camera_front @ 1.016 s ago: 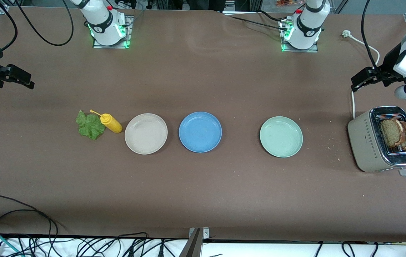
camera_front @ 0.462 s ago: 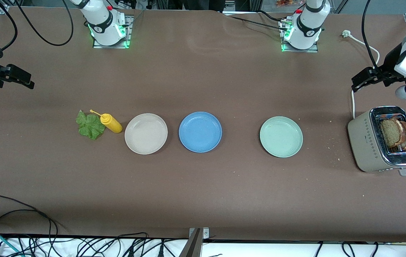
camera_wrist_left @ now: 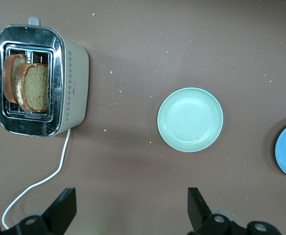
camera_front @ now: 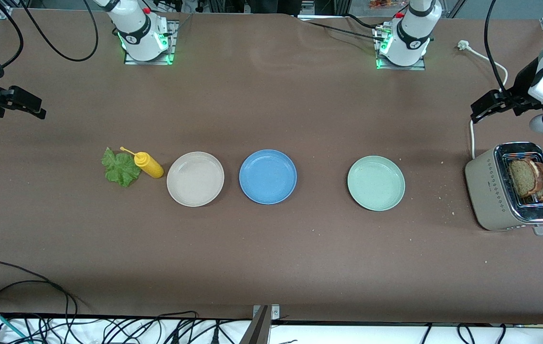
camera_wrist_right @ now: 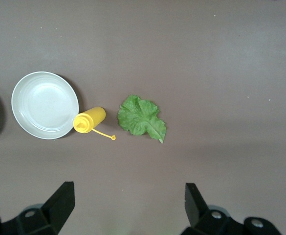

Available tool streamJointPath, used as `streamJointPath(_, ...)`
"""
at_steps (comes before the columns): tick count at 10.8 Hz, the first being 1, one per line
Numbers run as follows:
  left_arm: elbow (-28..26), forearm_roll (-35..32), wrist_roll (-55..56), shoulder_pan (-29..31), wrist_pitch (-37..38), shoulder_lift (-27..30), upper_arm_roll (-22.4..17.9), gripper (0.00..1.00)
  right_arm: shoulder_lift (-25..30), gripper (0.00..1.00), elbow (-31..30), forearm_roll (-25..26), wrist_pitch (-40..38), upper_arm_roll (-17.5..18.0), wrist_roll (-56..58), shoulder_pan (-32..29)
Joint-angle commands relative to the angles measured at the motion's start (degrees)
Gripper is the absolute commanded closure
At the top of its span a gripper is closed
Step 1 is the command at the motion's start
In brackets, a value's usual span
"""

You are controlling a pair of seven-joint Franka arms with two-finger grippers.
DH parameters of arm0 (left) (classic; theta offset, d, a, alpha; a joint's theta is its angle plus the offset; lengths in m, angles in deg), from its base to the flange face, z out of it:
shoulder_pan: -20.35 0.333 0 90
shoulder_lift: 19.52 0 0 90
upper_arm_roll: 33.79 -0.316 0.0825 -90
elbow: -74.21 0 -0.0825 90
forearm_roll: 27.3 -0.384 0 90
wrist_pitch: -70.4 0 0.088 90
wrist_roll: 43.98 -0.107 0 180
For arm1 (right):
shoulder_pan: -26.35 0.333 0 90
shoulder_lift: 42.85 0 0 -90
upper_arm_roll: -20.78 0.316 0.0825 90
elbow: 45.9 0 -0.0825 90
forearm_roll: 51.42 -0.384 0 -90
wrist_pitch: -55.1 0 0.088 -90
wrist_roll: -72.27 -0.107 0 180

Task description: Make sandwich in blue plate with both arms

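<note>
Nothing has shifted since a moment ago: left gripper (camera_wrist_left: 128,210) and right gripper (camera_wrist_right: 128,205) hang wide open and empty, blue plate (camera_front: 268,177) bare mid-table, bread slices (camera_front: 531,179) in the toaster (camera_front: 491,193).

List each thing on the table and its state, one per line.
Blue plate: empty.
Beige plate: empty.
Green plate: empty.
Toaster: two bread slices standing in its slots.
Lettuce leaf: flat on table.
Yellow bottle: lying down, cap off.
Left gripper: jaws open.
Right gripper: jaws open.
</note>
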Motion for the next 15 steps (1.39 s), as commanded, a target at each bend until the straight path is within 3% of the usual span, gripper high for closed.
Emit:
streamJointPath(1, 1.50, 1.75, -1.44, 0.37, 1.18, -0.60, -0.51, 0.00, 0.14, 0.00, 1.05, 0.28, -1.27, 0.31, -0.24, -0.15)
streamJointPath(15, 1.50, 1.84, -4.69, 1.86, 1.18, -0.77, -0.60, 0.00, 0.14, 0.00, 1.05, 0.28, -1.27, 0.31, -0.24, -0.15)
